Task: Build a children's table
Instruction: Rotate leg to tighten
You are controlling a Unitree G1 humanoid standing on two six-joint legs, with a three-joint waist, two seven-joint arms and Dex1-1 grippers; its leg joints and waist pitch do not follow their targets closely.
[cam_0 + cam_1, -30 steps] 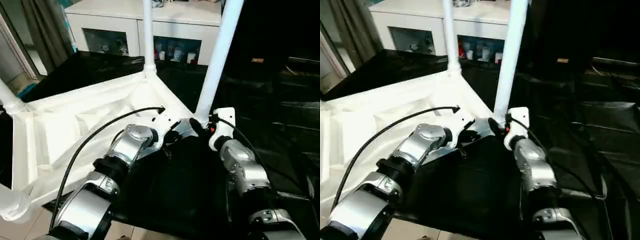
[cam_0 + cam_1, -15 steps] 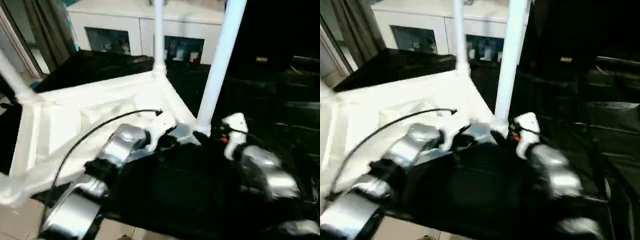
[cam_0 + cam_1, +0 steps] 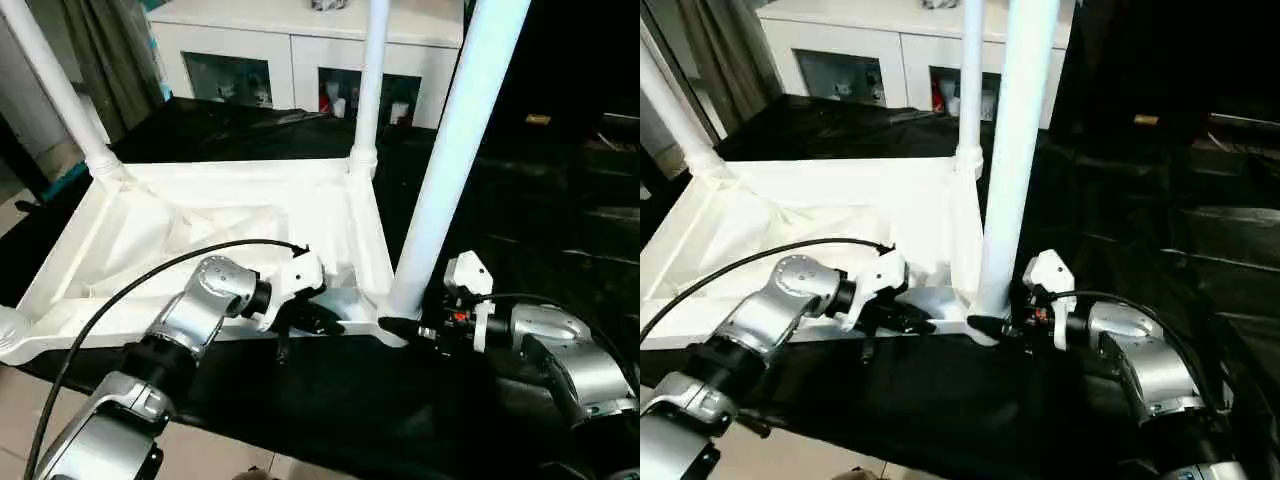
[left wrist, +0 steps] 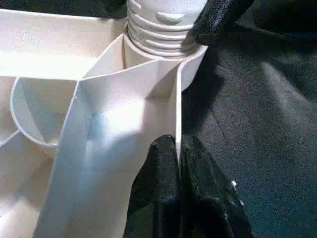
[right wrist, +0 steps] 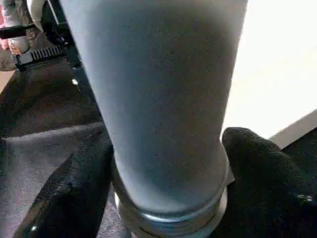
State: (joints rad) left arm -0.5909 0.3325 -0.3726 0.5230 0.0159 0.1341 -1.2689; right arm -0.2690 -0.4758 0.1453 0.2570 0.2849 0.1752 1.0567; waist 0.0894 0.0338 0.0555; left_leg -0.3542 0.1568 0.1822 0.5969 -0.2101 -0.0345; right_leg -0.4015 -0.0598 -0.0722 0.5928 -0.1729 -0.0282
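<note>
**Hands at the nearest leg**

The left hand [image 4: 178, 163] pinches a thin rib of the upturned tabletop [image 3: 200, 215]. The right hand [image 5: 163, 178] straddles the near-corner leg [image 3: 455, 150] at its base, fingers [image 5: 262, 173] spread wide. The plastic looks light, stiff and slick; grip low. It lies on black sheeting [image 3: 560, 210], before the cabinet [image 3: 300, 40].

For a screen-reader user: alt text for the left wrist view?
Two black fingers pinch a thin wall of the upturned white tabletop. Beyond, a leg sits in a corner socket, another black finger against it.
</note>
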